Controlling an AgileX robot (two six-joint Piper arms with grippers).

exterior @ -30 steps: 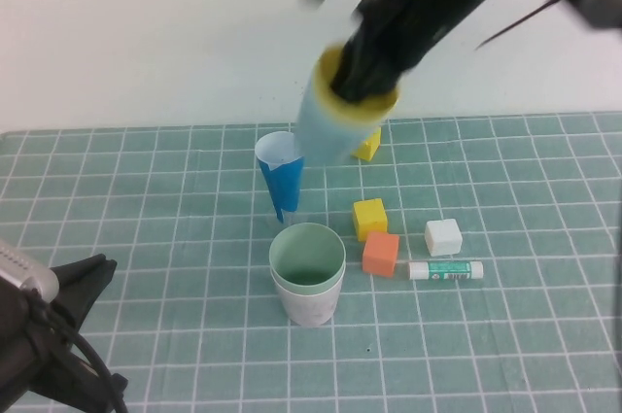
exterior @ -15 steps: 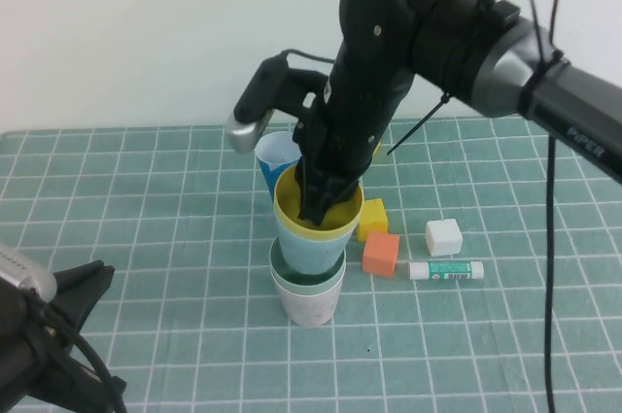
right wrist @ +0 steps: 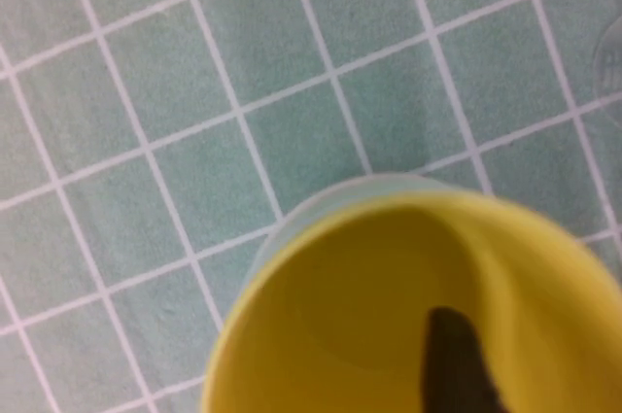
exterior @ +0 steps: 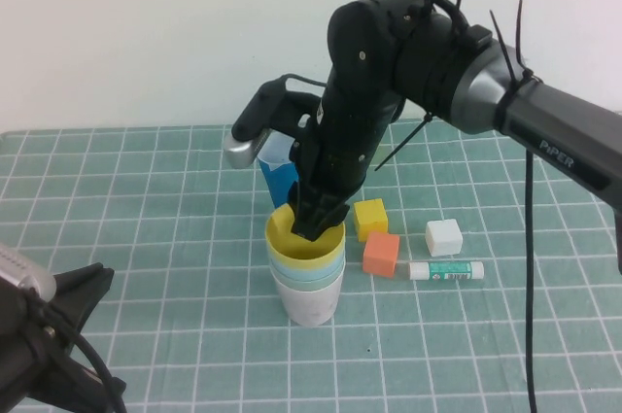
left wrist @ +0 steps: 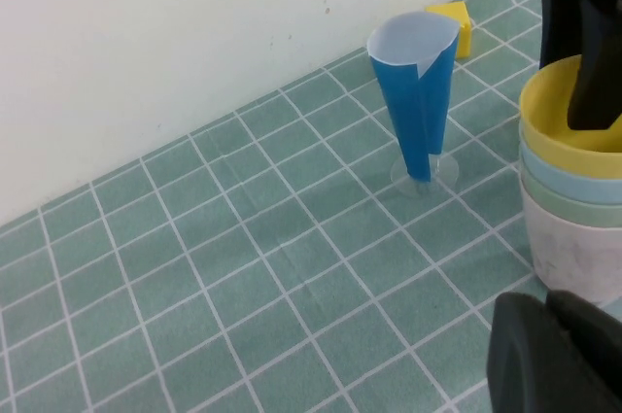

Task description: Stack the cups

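Note:
Four cups stand nested in one stack at the table's middle: pale pink cup (exterior: 309, 304) at the bottom, then sage green cup (exterior: 309, 281), light blue cup (exterior: 305, 265) and yellow cup (exterior: 290, 236) on top. My right gripper (exterior: 320, 223) reaches down from above and is opening to let go of the yellow cup's rim, with one finger (right wrist: 455, 360) inside the yellow cup (right wrist: 330, 306). The stack also shows in the left wrist view (left wrist: 573, 189). My left gripper (exterior: 97, 277) is parked at the near left, shut and empty, its fingers (left wrist: 549, 335) high above the table, well away from the stack.
A dark blue paper cone (exterior: 279, 172) stands just behind the stack, also in the left wrist view (left wrist: 416, 102). A yellow cube (exterior: 369, 218), an orange cube (exterior: 381, 254), a white cube (exterior: 443, 236) and a glue stick (exterior: 445, 271) lie right of the stack. Another yellow block (left wrist: 452, 26) sits by the wall.
My right gripper came down with the yellow and light blue cups and pushed them into the green cup. They now sit nested deep in the stack. The left arm has not moved.

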